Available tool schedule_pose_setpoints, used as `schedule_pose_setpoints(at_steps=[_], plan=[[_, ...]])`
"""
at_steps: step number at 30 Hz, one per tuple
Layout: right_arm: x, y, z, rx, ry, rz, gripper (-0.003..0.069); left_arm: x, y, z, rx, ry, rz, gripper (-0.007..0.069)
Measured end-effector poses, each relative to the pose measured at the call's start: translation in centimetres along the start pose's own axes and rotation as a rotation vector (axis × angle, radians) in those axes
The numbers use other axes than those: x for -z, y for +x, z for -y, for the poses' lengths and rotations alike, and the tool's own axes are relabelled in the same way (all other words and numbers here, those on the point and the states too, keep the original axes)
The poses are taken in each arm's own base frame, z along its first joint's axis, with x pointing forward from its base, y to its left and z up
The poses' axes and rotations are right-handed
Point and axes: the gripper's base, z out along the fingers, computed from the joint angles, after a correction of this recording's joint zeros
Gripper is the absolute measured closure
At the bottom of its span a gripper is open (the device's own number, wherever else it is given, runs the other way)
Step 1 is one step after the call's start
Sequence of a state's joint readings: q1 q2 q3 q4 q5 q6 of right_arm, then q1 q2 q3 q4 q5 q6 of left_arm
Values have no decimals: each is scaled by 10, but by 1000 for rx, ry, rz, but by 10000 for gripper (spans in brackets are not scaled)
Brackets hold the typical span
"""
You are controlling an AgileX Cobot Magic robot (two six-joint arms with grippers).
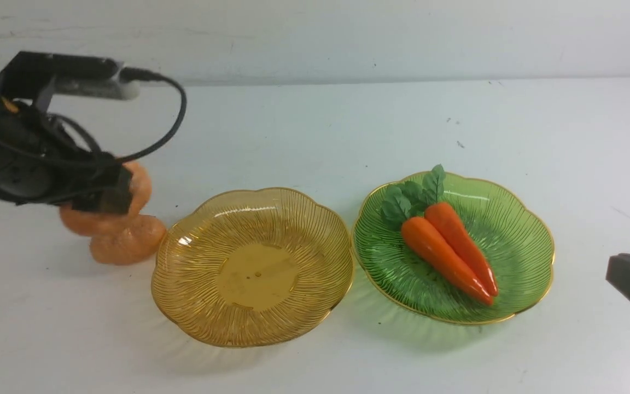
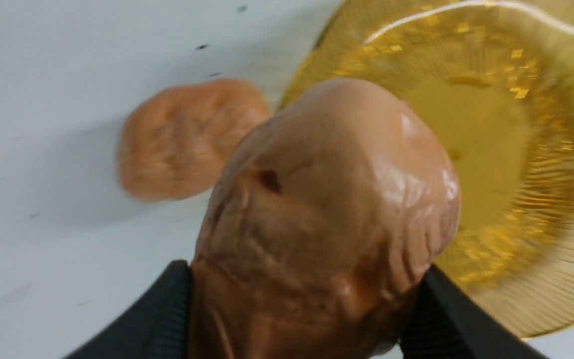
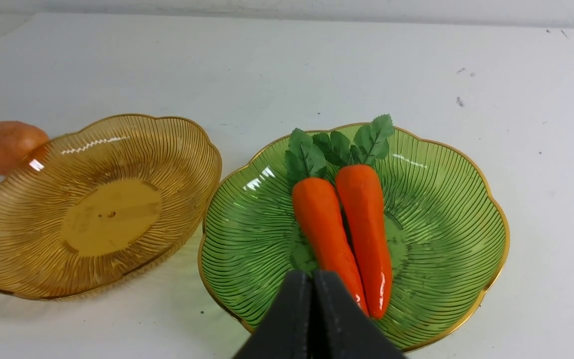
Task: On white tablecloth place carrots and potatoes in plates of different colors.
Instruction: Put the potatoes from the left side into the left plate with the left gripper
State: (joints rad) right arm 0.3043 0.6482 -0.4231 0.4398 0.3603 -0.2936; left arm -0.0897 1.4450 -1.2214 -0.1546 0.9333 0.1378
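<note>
**Plainly Halfway: Carrots Plated, One Potato in the Left Grip**

Starting at the left, the left gripper [image 1: 104, 200] [image 2: 302, 324] was clamped on one of the potatoes [image 1: 141, 189] [image 2: 327, 209]. Only the left wrist view showed this squeeze, with a black finger on each flank of the potato. From the front the arm's housing and cable covered most of it. The other potato [image 1: 129, 243] [image 2: 187, 137] [image 3: 3, 144] lay on the white tablecloth [image 1: 315, 126] just beside the amber plate [image 1: 184, 306] [image 2: 541, 224] [image 3: 177, 149]. The front view set the held potato over the lying one, and contact between the two could not be told. The right wrist view took in only the lying potato, behind the amber rim.

The two plates sat rim to rim near the middle, the gap between them too slight to judge. Open cloth stretched behind both of them, and more lay to the right of the green plate [image 1: 517, 235] [image 3: 441, 209].

The amber plate's ribbed bowl was bare. The green plate held both carrots [image 1: 435, 249] [image 3: 324, 229] side by side and touching, leaf tops toward the far rim, tips toward the near one.

At the far right, the right gripper [image 3: 313, 274] hung near the green plate's near rim with its fingers pressed together on nothing. The front view caught only dark pieces of it at the edge.
</note>
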Motion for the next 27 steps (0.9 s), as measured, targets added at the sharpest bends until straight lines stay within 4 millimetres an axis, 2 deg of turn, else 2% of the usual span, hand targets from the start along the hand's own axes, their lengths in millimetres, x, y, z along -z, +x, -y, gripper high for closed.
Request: schedule_pose_setpoints(at_steps=[4,6,7,8,11,12,17,23,27], plan=[[0,2,0,4,-4,-18,674,-16,-7,30,-47,142,-47,208],[0,3,0,18,-5,-34,674,-40,-5,55,-78,212,-119,200],[0,3,0,21,-4,-36,674,-46,-4,61,-91,221,-138,191],[0,3,0,22,-4,-36,674,-46,-4,61,-91,221,-138,191],[0,3,0,26,-4,-38,674,-79,2,78,-131,239,-228,143],[0,3,0,26,-4,-38,674,-81,3,79,-132,239,-232,139],[0,4,0,27,-4,-39,674,-113,6,85,-136,232,-269,22],[0,4,0,29,-4,-41,674,-115,0,85,-123,230,-250,-55],[0,4,0,32,-4,-42,674,-97,-26,87,-172,207,-177,-48]])
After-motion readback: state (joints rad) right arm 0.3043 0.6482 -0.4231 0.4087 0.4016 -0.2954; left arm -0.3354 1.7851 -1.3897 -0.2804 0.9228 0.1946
